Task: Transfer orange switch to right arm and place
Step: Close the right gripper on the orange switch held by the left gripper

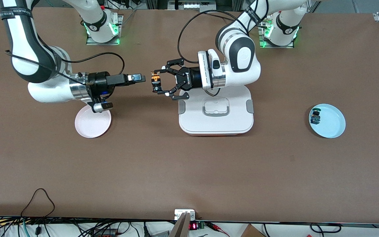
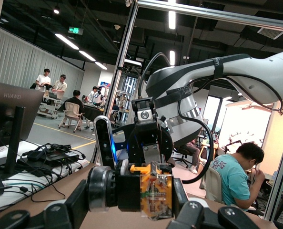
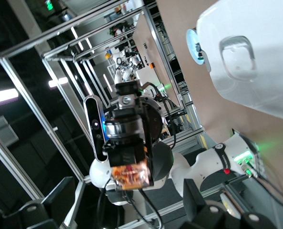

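The orange switch (image 1: 156,82) hangs in the air, pinched in my left gripper (image 1: 158,82), whose black claw fingers are shut on its two ends, over the table beside the white box. In the left wrist view the orange switch (image 2: 153,191) sits crosswise in my left gripper (image 2: 141,196), black body on one side and clear orange base on the other. My right gripper (image 1: 142,78) is open and points at the switch from the right arm's end, a short gap away. From the right wrist the orange switch (image 3: 129,175) shows just ahead of my right gripper (image 3: 130,210).
A white lidded box (image 1: 215,125) lies under the left arm's wrist. A pink plate (image 1: 90,126) lies under the right arm's wrist. A light blue plate (image 1: 332,123) toward the left arm's end holds a green-capped switch (image 1: 315,116).
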### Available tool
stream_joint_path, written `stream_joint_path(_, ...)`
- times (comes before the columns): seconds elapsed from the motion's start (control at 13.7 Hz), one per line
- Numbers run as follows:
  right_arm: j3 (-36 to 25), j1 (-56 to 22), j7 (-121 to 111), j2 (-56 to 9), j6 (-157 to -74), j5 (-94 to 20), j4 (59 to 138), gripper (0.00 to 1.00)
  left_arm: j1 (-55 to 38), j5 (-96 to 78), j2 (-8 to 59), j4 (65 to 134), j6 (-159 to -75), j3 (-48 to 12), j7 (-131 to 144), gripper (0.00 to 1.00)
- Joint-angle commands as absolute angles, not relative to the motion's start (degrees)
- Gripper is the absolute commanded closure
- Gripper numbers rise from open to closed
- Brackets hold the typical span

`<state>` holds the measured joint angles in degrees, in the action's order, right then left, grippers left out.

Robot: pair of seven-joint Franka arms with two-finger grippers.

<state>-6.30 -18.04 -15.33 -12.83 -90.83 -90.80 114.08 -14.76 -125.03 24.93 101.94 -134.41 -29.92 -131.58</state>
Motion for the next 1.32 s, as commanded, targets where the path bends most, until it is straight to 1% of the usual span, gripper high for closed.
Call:
stream_joint_path(0.0,-6.59,-19.86,-20.22,-14.06,-90.27,-92.02,112.94,0.00,-16.44,-127.79,25.75,100.11,-136.41,-29.53,-133.51,0.77)
stream_joint_path(0.51,-6.59,-19.78,-19.25,-14.06,-90.18,-92.11,113.12,0.00,-16.52,-127.79,25.75,100.11,-136.41,-29.44,-133.51,0.77)
stream_joint_path(0.58,-6.59,-19.86,-19.34,-14.15,-90.26,-92.20,113.03,0.04,-16.44,-127.62,25.75,100.11,-136.41,-29.44,-133.51,0.77)
stream_joint_path(0.88,-6.59,-19.86,-19.51,-14.94,-90.35,-94.57,113.03,0.05,-16.52,-127.62,25.75,100.11,-136.41,-29.44,-133.51,0.76)
stream_joint_path(1.24,-6.59,-20.04,-19.86,-15.38,-90.97,-96.14,112.94,0.11,-16.44,-127.62,25.75,100.02,-136.41,-29.44,-133.50,0.76)
